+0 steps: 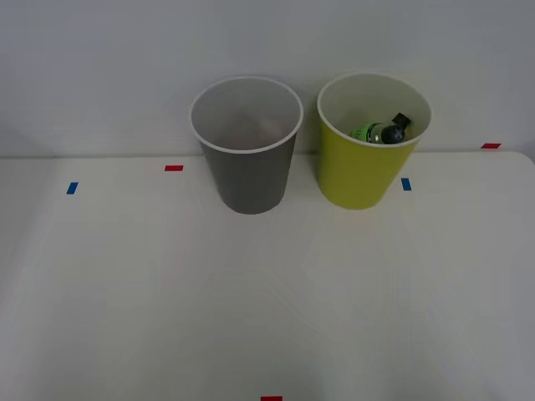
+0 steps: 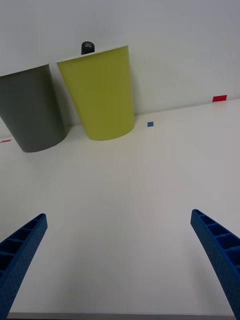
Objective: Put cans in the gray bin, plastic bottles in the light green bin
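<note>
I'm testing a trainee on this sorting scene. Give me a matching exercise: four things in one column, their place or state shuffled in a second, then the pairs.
Things
1. gray bin
2. light green bin
3. plastic bottle
4. right claw

Place or state
A. lies inside a bin, dark cap near the rim
B. open, above bare table
C. stands to the robot's left of the other bin
D. holds a bottle

Pairs: 1-C, 2-D, 3-A, 4-B
</note>
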Controlling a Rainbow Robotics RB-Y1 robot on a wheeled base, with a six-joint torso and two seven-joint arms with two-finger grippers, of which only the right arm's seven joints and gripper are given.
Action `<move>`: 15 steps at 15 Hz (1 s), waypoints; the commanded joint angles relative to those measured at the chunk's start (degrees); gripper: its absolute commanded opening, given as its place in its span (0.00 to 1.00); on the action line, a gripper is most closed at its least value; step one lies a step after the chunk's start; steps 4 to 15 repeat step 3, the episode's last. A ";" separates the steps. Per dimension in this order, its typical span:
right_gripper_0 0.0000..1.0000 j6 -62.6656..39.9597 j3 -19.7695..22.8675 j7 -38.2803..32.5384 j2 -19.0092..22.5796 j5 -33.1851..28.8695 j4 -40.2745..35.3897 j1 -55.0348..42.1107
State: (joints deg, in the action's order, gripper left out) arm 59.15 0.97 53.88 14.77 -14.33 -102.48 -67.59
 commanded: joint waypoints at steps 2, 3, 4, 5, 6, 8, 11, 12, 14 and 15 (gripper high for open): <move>1.00 0.00 0.00 0.00 0.00 0.00 0.00 0.00; 1.00 0.00 0.00 0.00 0.00 0.00 0.00 0.00; 1.00 0.00 0.00 0.00 0.00 0.00 0.00 0.00; 1.00 0.00 0.00 0.00 0.00 0.00 0.00 0.00; 1.00 0.00 0.00 0.00 0.00 0.00 0.00 0.00; 1.00 0.00 0.00 0.00 0.00 0.00 0.00 0.00; 1.00 0.00 0.00 0.00 0.00 0.00 0.00 0.00; 1.00 0.00 0.00 0.00 0.00 0.00 0.00 0.00; 1.00 0.00 0.00 0.00 0.00 0.00 0.00 0.00; 1.00 0.00 0.00 0.00 0.00 0.00 0.00 0.00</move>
